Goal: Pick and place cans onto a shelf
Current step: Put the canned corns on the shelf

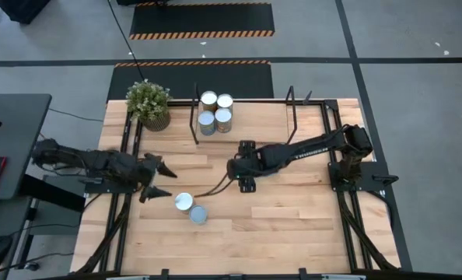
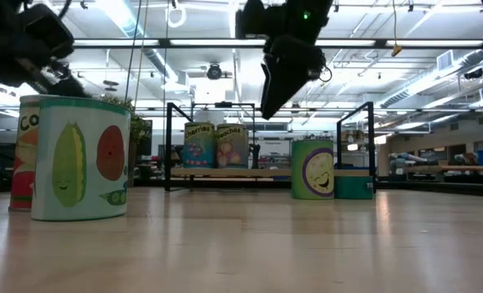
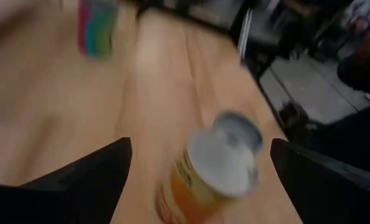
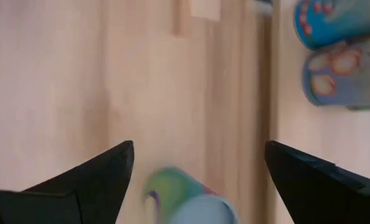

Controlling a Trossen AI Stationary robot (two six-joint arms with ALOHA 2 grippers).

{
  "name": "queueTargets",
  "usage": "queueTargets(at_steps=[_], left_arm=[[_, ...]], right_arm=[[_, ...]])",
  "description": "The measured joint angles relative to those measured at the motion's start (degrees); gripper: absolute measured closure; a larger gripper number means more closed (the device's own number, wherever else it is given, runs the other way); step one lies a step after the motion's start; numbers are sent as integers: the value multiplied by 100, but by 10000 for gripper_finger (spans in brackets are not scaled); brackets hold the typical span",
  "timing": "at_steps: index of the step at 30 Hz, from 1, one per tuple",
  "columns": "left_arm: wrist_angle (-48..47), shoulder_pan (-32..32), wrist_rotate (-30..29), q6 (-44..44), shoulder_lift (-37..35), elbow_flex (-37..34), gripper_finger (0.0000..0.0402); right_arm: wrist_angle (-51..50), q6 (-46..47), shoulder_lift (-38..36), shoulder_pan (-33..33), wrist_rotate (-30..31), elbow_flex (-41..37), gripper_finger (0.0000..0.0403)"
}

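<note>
You have a wooden table [image 1: 293, 225] with the shelf [image 1: 254, 117] standing at its far edge, a pale board between two thin black upright frames, beside a potted plant [image 1: 148, 103] at the far left corner. On the left end of that board you already have four cans [image 1: 215, 111] packed in a tight square, which I take as the finished part of the job; the rest of the board is bare in the overhead view. Two more cans [image 1: 190, 208] stand touching each other on the open table, nearer the front and left of the middle, and these clearly remain to be moved. The table-level camera also shows a green can [image 2: 312, 168] standing toward the right of the scene, but you cannot match it to anything in the overhead view, so the total count stays uncertain. Your left gripper [image 1: 159, 179] is just beside the front pair, its fingers spread wide with nothing between them, and its wrist camera looks straight at the orange-labelled can [image 3: 203, 174]; I judge this to be the approach for the next pick. Your right gripper [image 1: 232, 169] hangs over the middle of the table, between the shelf and the loose pair, jaws wide apart and empty. By this showing you are roughly partway through, with at least two placements left.
</note>
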Motion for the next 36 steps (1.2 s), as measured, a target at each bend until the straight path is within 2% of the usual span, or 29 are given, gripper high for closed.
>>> queueTargets(at_steps=[6, 9, 12, 18, 24, 31, 36], left_arm=[[-1032, -637, -46, -727, 1125, 576, 13], [-1478, -884, -371, -920, 1619, 934, 13], [-1436, -1144, -638, -1109, 2137, 1044, 13], [-1338, -1607, -803, -1811, 3288, 1044, 13], [130, -1966, -960, -1975, 4264, 1044, 13], [1099, -1915, -1999, -1941, 5215, 1047, 13], [2109, -1730, -2373, -1445, 5836, 1047, 13]], right_arm=[[215, 362, 0, 348, -3, 0, 35], [216, 529, 0, 431, 5, 0, 35], [216, 700, 0, 473, 24, 0, 35], [216, 844, 0, 585, 41, 0, 35], [197, 793, 0, 596, 144, 0, 35], [187, 772, 0, 574, 148, 0, 35], [189, 683, 0, 566, 148, 0, 35]])
